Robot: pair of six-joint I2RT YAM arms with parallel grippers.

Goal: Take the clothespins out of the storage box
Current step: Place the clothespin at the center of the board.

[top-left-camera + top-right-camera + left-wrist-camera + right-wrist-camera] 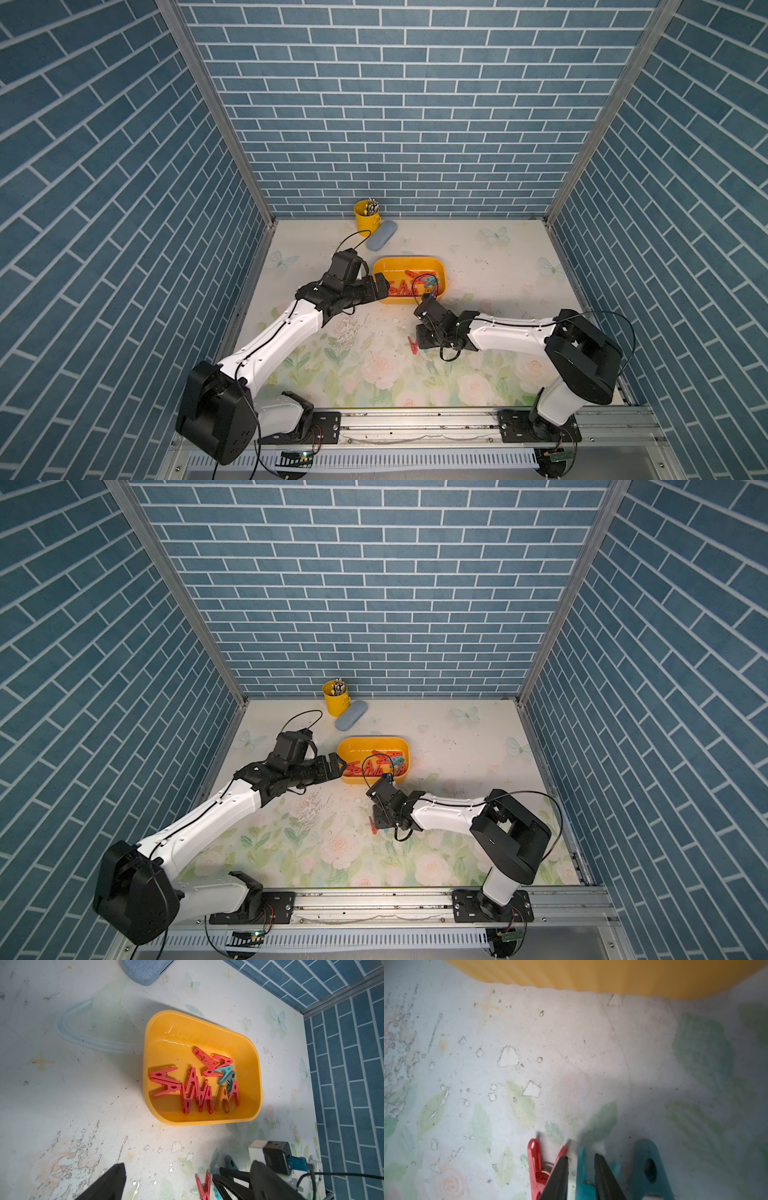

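The yellow-orange storage box (409, 259) (374, 739) (199, 1022) sits mid-table and holds several clothespins (195, 1088) (409, 284), mostly red, some teal, one orange. My left gripper (382, 286) (189, 1163) hovers at the box's left end, open and empty. Nearer the front, my right gripper (580, 1159) (420, 344) points down at the table, its jaws a little apart around a teal clothespin (582, 1172) lying there. A red clothespin (536, 1167) (413, 345) (204, 1186) lies beside it, and another teal one (648, 1167) (230, 1164) on the other side.
A yellow pen cup (366, 218) and a grey-blue oval case (381, 235) (143, 970) stand behind the box near the back wall. Blue brick walls close in the floral table on three sides. A metal rail (415, 424) runs along the front edge.
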